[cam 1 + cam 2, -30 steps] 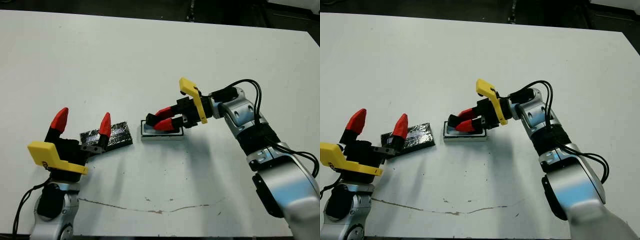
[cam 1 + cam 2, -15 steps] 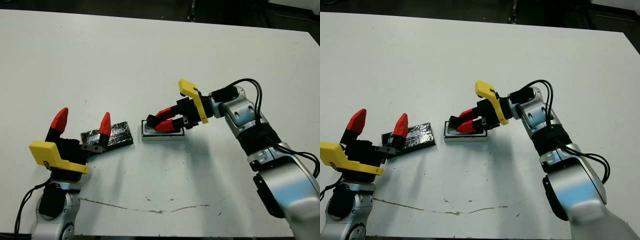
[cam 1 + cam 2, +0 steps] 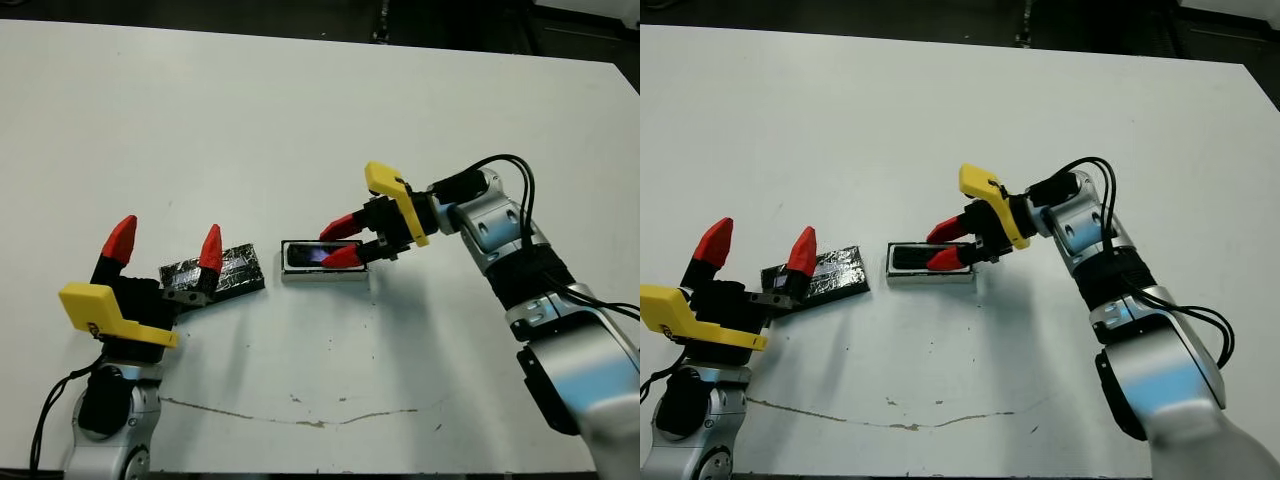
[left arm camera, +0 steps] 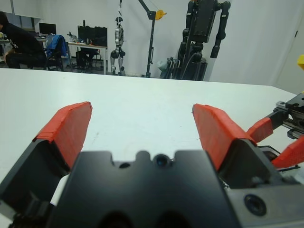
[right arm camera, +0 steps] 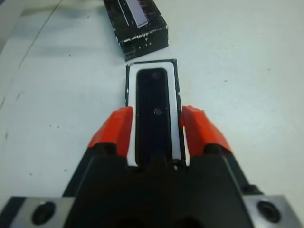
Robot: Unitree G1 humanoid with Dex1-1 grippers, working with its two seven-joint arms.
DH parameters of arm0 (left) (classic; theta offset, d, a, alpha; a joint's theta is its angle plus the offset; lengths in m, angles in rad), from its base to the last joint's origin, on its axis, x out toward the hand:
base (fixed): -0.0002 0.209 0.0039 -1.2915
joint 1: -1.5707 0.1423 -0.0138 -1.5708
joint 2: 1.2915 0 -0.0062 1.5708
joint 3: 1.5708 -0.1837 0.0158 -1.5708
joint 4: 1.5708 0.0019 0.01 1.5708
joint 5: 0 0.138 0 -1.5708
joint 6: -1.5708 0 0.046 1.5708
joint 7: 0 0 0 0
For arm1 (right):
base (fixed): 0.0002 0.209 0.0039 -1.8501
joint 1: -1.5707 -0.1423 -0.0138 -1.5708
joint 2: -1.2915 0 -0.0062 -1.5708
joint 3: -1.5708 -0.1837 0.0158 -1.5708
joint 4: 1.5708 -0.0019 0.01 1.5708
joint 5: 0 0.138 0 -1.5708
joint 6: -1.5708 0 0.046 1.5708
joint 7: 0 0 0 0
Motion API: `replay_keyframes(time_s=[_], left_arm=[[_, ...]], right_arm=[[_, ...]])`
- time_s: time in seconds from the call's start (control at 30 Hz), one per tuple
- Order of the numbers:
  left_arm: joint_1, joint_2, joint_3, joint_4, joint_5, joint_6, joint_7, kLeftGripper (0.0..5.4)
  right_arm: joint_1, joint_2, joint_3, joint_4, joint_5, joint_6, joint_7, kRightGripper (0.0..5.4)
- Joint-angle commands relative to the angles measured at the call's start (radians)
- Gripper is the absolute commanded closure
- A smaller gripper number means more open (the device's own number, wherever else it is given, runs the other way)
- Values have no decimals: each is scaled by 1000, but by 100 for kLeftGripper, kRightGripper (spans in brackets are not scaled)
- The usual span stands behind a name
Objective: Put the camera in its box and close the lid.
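One camera (image 5: 153, 111) lies in one box (image 5: 175, 80) (lid (image 3: 232, 271) apparently separate).

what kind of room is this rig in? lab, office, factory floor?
Most likely a robotics lab. Beyond the white table, the left wrist view shows a small humanoid robot on a stand, a large dark robot torso hung on a frame, and a person seated at desks with monitors.

Bright, even overhead light leaves soft shadows beside both arms on the white table (image 3: 300, 120), whose far edge bows slightly, while wrist foregrounds blur
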Motion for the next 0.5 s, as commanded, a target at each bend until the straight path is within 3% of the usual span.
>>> replay_keyframes(time_s=[0.03, 0.3, 0.5], left_arm=[[16, 1, 2, 5, -3, 1, -3, 0], [19, -1, -1, 1, 3, 4, 3, 0], [21, 0, 1, 3, -6, 0, -4, 0]], right_arm=[[-7, -15, 6, 2, -15, -22, 8, 193], [4, -30, -33, -51, 25, 32, 12, 78], [22, -85, -108, -192, 119, 182, 24, 1]])
